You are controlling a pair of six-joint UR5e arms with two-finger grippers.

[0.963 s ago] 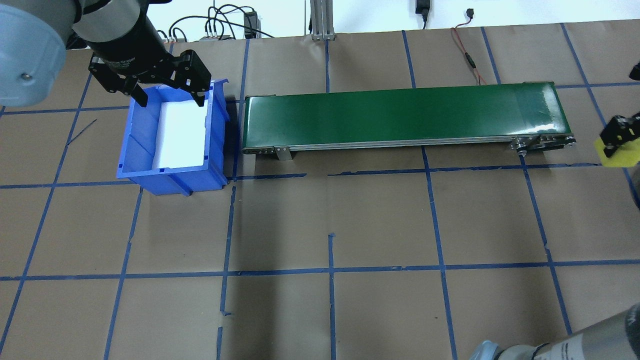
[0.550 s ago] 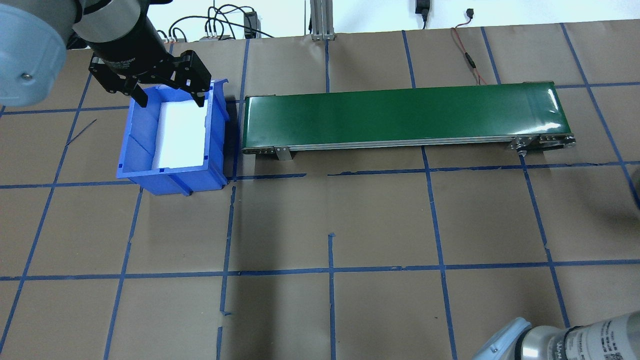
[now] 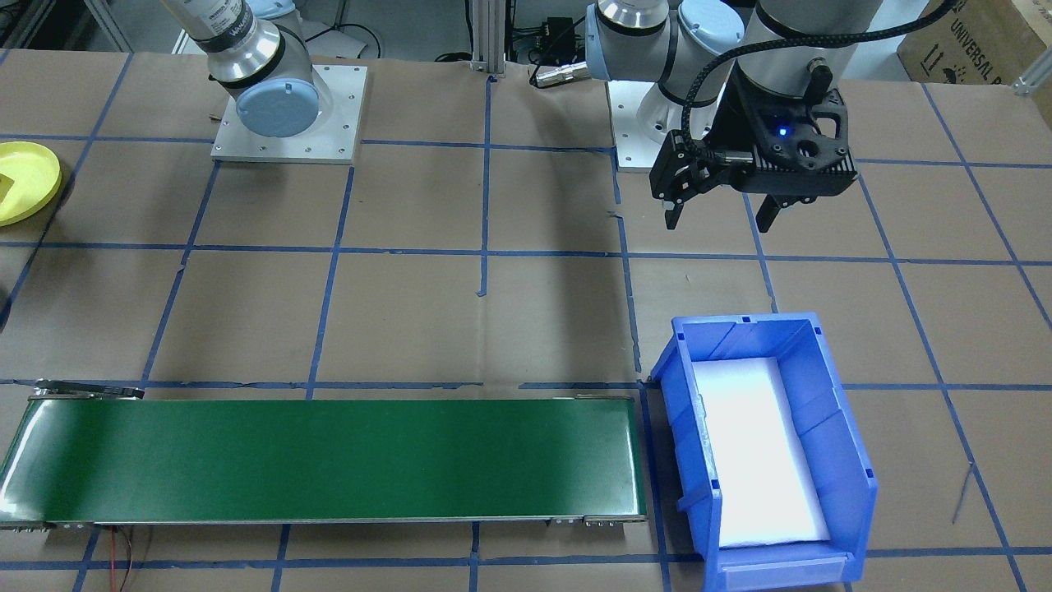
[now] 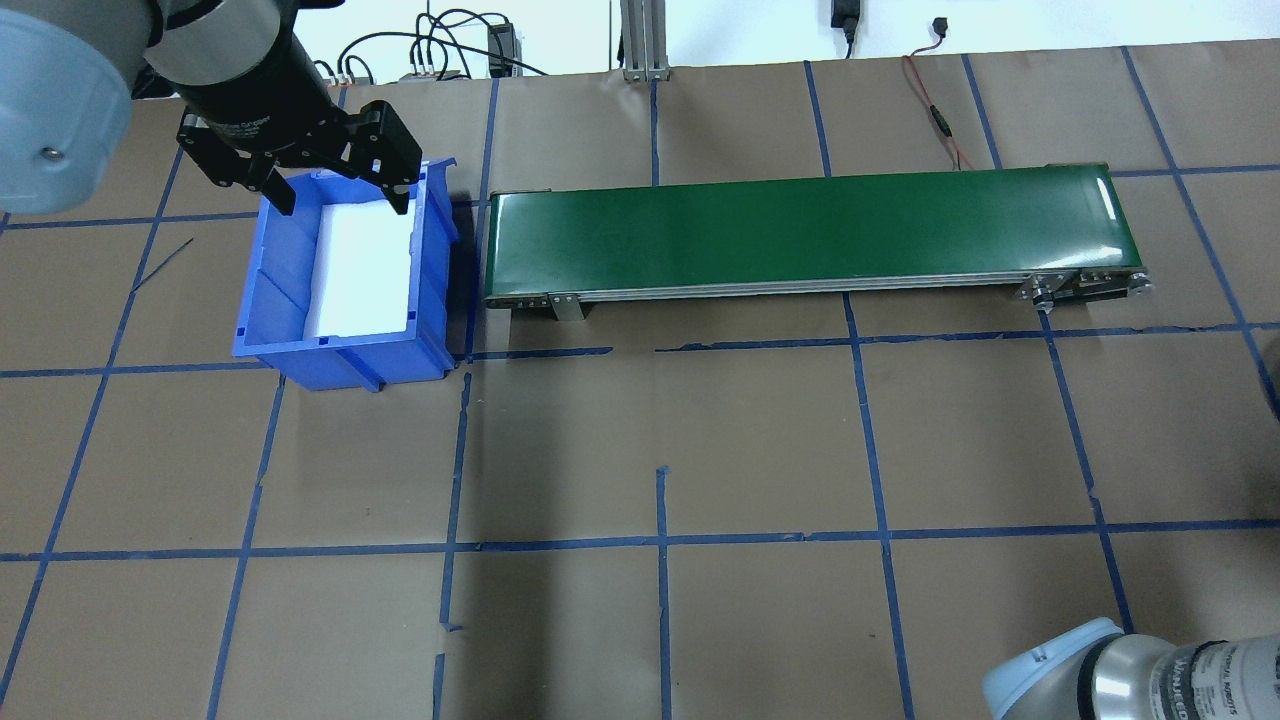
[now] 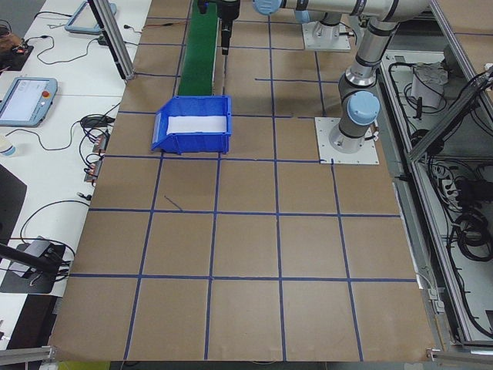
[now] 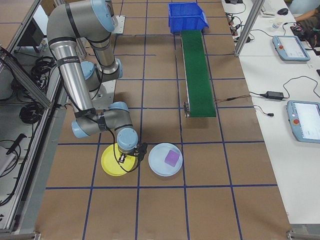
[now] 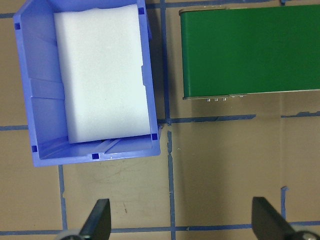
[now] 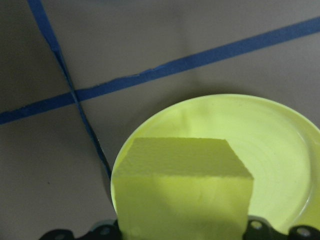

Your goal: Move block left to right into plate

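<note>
The block [image 8: 182, 195] is a yellow foam cuboid, and my right gripper [image 6: 131, 157] is shut on it. It fills the lower half of the right wrist view, over the near side of the yellow plate [image 8: 280, 150]. I cannot tell whether it touches the plate. The plate [image 6: 112, 162] lies on the table beside the right arm's base and also shows at the front-facing view's left edge [image 3: 29, 177]. My left gripper [image 4: 342, 198] hangs open and empty over the table just off the near end of the blue bin [image 4: 270, 290].
A green conveyor [image 4: 810, 230] runs from the blue bin [image 3: 830, 427] toward the robot's right. The bin holds a white foam pad [image 7: 102, 75]. A pale blue plate [image 6: 157, 167] with a purple block [image 6: 172, 158] sits beside the yellow plate.
My right gripper with the yellow block has left the overhead view past its right edge. The right arm's elbow has come in at the lower right. The left arm has not moved.
</note>
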